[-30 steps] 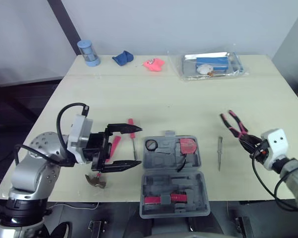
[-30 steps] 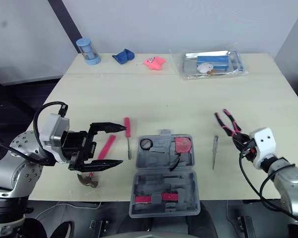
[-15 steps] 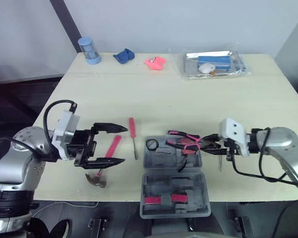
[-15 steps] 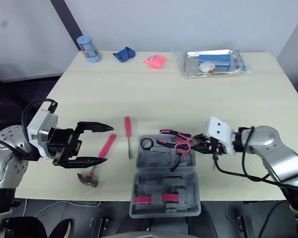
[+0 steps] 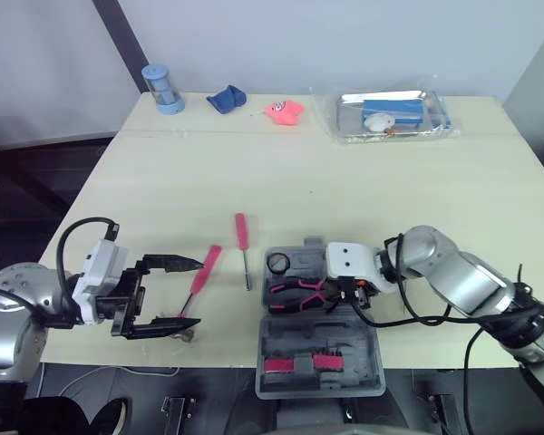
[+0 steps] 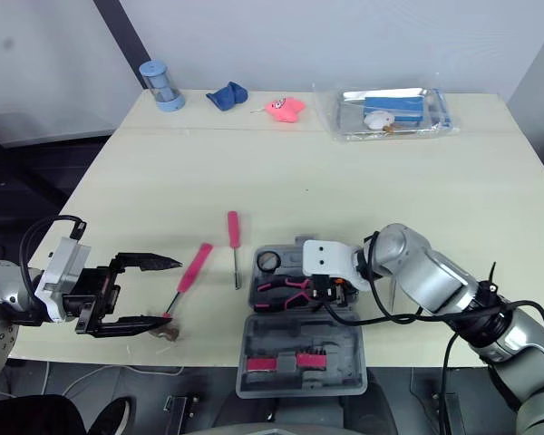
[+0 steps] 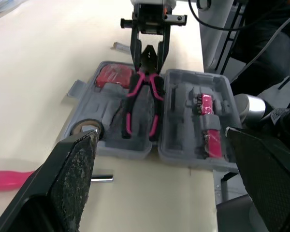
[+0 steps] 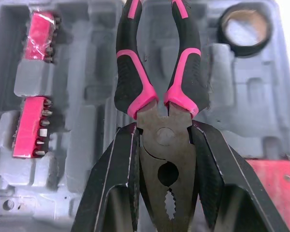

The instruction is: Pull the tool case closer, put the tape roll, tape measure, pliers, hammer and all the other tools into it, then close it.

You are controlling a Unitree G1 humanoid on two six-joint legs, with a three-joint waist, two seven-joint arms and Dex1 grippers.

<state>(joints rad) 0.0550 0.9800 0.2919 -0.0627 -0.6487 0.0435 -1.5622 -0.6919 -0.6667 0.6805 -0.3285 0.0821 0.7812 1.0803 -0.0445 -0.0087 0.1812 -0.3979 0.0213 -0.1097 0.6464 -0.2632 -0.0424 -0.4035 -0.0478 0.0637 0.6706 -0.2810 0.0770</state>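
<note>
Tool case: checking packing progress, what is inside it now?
Pliers lie in the tool case, held by the jaws of the right gripper; the tape roll, red tape measure and red bit strips sit there. The slot beneath the pliers is covered.

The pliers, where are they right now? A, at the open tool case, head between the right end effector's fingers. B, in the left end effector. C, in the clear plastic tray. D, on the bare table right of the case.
A: the pliers are at the far half of the open tool case, and the right end effector has a finger on each side of their head.
</note>
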